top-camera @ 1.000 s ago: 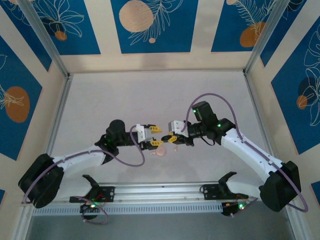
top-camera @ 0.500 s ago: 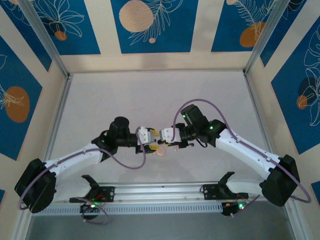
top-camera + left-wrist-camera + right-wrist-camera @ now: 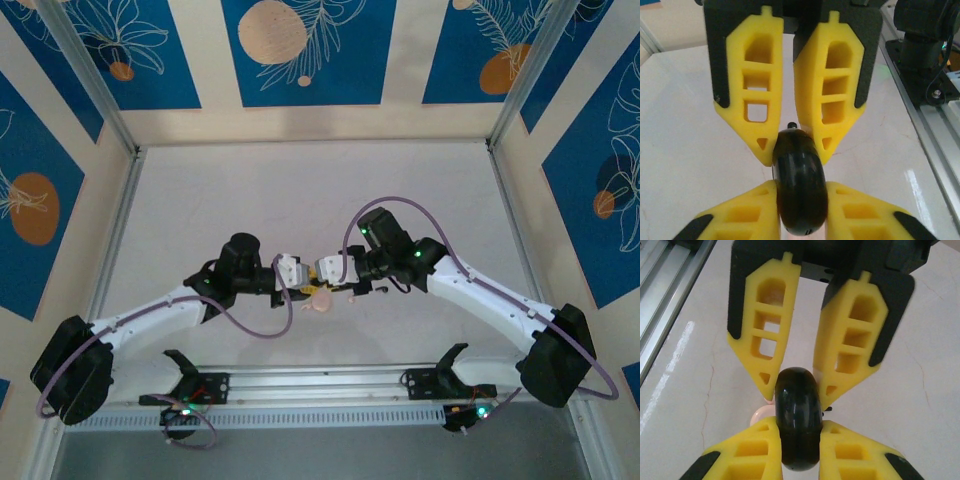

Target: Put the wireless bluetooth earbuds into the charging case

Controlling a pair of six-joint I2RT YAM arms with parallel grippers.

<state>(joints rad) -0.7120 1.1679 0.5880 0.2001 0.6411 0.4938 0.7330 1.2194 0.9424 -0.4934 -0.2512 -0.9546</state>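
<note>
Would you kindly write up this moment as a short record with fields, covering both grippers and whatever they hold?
left gripper: shut on the black case, fingertips on either side of it
right gripper: shut on the same black case, from the opposite end
black case: seen edge-on, pinched between both grippers, apparently lifted off the table
pale pink item: lying on the table just below the grippers, too small to identify

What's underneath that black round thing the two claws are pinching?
A pale pink rounded piece peeks out on the white table beneath the black case. The case covers most of it, so I can't tell what it is.
</note>
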